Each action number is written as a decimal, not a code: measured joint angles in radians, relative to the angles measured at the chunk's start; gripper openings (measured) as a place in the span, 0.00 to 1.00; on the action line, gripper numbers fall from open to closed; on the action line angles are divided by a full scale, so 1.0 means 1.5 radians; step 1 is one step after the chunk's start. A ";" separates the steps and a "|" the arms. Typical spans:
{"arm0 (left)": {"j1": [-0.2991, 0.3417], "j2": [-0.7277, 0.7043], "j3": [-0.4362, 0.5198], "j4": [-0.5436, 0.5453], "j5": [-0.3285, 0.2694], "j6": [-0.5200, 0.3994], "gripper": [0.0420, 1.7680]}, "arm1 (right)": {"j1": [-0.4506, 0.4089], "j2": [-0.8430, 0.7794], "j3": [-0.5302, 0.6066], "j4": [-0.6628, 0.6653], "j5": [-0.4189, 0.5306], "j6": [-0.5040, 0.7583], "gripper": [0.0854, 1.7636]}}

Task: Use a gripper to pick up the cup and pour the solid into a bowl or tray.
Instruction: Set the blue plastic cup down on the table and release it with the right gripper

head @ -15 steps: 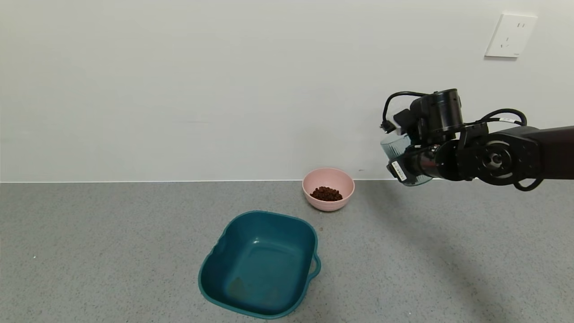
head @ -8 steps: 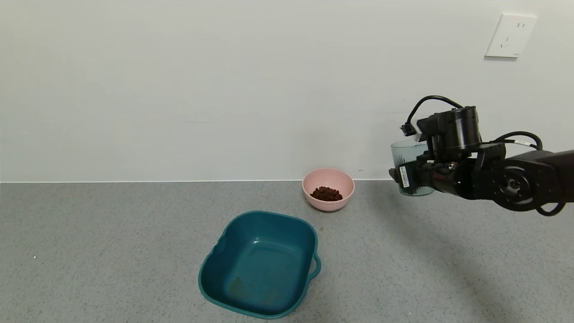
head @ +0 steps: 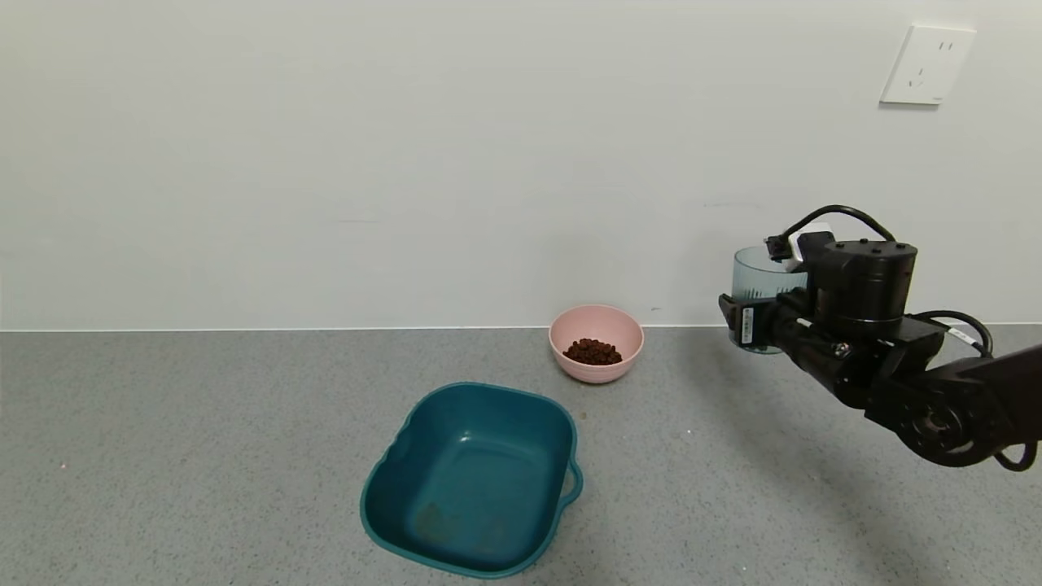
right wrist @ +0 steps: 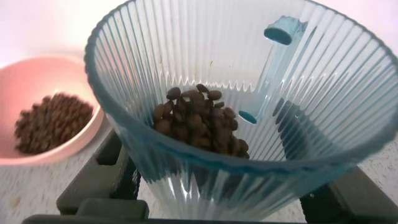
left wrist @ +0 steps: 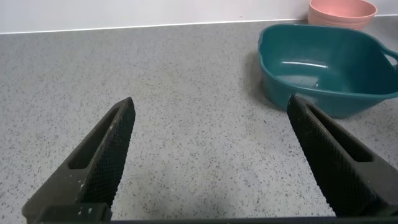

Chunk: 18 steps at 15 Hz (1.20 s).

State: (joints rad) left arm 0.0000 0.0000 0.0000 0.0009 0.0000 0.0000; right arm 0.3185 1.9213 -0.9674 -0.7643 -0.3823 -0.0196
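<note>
right tool [head: 753,321] and cup [head: 761,281] now turned upright

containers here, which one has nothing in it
The teal tub is empty. The pink bowl holds brown pellets, as does the cup gripped by the right gripper.

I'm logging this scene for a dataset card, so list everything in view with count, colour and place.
Cup: one, translucent blue-teal, ribbed, upright, held in the air to the right of the pink bowl.
Pellets in the cup: a small heap, dark brown, at its bottom.
Bowl: one, pale pink, on the counter near the wall.
Pellets in the bowl: a small heap, dark brown.
Tub: one, dark teal, squarish with a handle, nearer the robot than the bowl, nothing in it.
Counter: grey, speckled.
Wall socket: one, white, upper right of the wall.
Right gripper: black, fingers closed on the cup.
Left gripper: black, fingers open, well above the counter, left of the tub.
</note>
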 joint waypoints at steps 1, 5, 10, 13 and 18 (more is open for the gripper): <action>0.000 0.000 0.000 0.000 0.000 0.000 1.00 | -0.010 0.015 0.007 -0.041 0.000 0.007 0.78; 0.000 0.000 0.000 0.000 0.000 0.000 1.00 | -0.038 0.084 0.032 -0.172 -0.002 0.014 0.78; 0.000 0.000 0.000 0.000 0.000 0.000 1.00 | -0.071 0.182 0.047 -0.297 -0.005 0.014 0.78; 0.000 0.000 0.000 0.000 0.000 0.000 1.00 | -0.087 0.229 0.047 -0.345 -0.005 0.013 0.78; 0.000 0.000 0.000 0.000 0.000 0.000 1.00 | -0.101 0.275 0.043 -0.371 -0.005 0.014 0.78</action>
State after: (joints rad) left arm 0.0000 0.0000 0.0000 0.0009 0.0000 0.0000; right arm 0.1664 2.3340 -0.9030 -1.3211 -0.3904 0.0013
